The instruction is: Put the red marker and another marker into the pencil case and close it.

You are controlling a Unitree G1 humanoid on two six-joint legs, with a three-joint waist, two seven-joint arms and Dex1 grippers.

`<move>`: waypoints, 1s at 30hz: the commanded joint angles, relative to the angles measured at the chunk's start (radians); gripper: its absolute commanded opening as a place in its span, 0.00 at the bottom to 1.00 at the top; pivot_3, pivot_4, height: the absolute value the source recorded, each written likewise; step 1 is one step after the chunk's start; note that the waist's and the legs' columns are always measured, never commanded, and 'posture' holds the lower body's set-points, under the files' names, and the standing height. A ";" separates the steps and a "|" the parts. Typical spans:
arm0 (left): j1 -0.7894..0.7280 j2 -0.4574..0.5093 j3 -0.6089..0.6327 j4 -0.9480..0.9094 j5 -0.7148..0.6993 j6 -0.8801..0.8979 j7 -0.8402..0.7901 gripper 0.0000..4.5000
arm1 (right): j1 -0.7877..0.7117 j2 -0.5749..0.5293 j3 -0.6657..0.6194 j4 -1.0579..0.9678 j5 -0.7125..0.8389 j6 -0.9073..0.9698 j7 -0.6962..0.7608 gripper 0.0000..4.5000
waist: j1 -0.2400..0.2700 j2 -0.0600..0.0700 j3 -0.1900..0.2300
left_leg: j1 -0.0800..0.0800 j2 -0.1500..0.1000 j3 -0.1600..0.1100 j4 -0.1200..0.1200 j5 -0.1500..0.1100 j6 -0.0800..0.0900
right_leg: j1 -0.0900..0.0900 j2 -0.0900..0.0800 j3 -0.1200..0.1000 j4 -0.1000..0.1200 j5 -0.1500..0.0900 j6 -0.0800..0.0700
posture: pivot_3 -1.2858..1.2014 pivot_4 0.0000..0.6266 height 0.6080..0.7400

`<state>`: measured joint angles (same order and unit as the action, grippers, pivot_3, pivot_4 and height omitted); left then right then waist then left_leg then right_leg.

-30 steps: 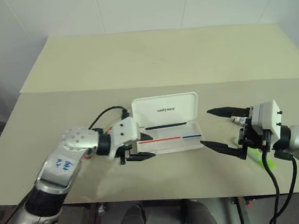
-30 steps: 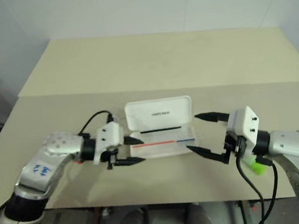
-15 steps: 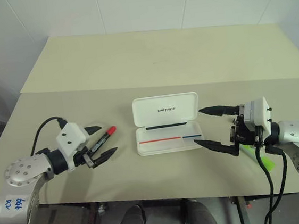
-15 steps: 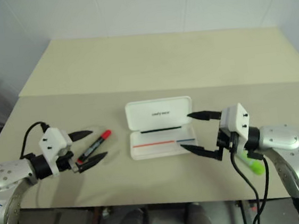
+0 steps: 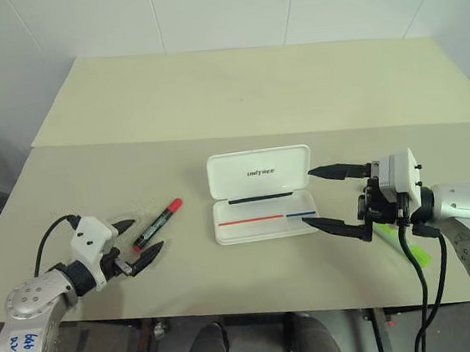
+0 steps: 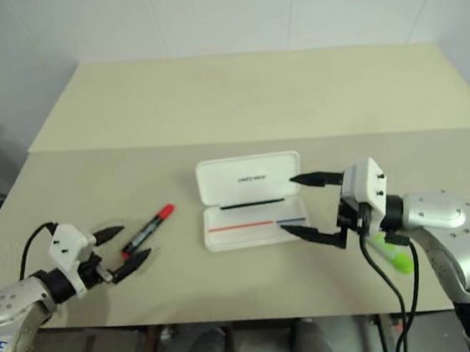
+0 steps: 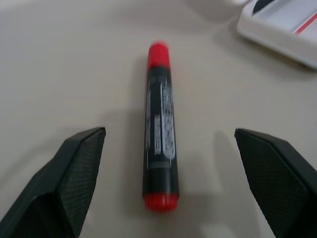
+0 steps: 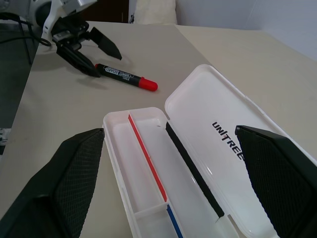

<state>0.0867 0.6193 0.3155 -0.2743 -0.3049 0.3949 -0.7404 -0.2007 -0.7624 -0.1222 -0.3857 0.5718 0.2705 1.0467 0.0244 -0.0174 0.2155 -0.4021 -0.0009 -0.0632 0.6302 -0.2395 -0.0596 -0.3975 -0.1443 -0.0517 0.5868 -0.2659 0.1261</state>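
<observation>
The red marker point(image 5: 158, 224), black-barrelled with a red cap, lies flat on the table to the left of the pencil case point(image 5: 259, 163). My left gripper point(image 5: 147, 234) is open, and the marker's point(image 7: 160, 126) near end lies between its fingers, touching neither. The white case is open, its lid laid back and its tray point(image 8: 143, 163) holding no pens. At the case's right end my right gripper point(image 5: 308, 197) is open and holds nothing. The green highlighter point(image 6: 397, 256) lies on the table on the near side of that gripper, partly hidden by it and its cable.
The beige table point(image 5: 235, 92) stretches far behind the case. Its front edge point(image 5: 232, 307) runs close under both grippers. A black cable point(image 5: 415, 291) hangs from my right wrist over that edge.
My left gripper has drawn back leftward from the case's left end, and its jaws have widened. The red marker, earlier covered, now lies in plain sight. The right gripper has barely moved.
</observation>
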 commanded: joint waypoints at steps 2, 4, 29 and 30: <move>-0.030 -0.015 -0.036 0.014 -0.001 -0.015 0.023 0.99 | -0.013 -0.009 -0.027 -0.033 0.017 0.005 -0.006 1.00 | 0.000 0.000 0.000 | 0.000 0.000 0.000 0.000 0.000 0.000 | 0.000 0.000 0.000 0.000 0.000 0.000 | 0.52 0.24 1.00; -0.045 -0.020 -0.054 0.026 0.002 -0.007 0.035 0.99 | -0.014 -0.010 -0.031 -0.036 0.016 0.007 -0.008 1.00 | 0.002 0.000 0.000 | 0.000 0.000 0.000 0.000 0.000 0.000 | 0.000 0.000 0.000 0.000 0.000 0.000 | 0.52 0.24 1.00; -0.063 0.025 -0.106 -0.041 -0.014 -0.062 -0.001 0.14 | 0.064 -0.063 -0.086 -0.036 0.020 0.001 0.027 1.00 | 0.001 0.000 0.000 | 0.000 0.001 0.003 -0.001 -0.001 0.000 | -0.001 0.000 0.002 -0.002 0.002 0.002 | 0.52 0.24 1.00; -0.067 0.029 -0.106 -0.044 -0.011 -0.073 -0.011 0.14 | 0.067 -0.064 -0.090 -0.034 0.021 0.001 0.029 1.00 | 0.001 0.000 0.000 | 0.000 0.001 0.003 -0.001 -0.001 0.000 | -0.001 0.000 0.002 -0.002 0.002 0.002 | 0.52 0.24 1.00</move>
<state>0.0192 0.6359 0.1956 -0.2757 -0.2941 0.3586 -0.7322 -0.1377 -0.8147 -0.1709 -0.4019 0.5739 0.2849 1.0622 0.0256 -0.0169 0.2151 -0.4018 -0.0001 -0.0596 0.6296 -0.2408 -0.0593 -0.3983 -0.1443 -0.0500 0.5851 -0.2641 0.1278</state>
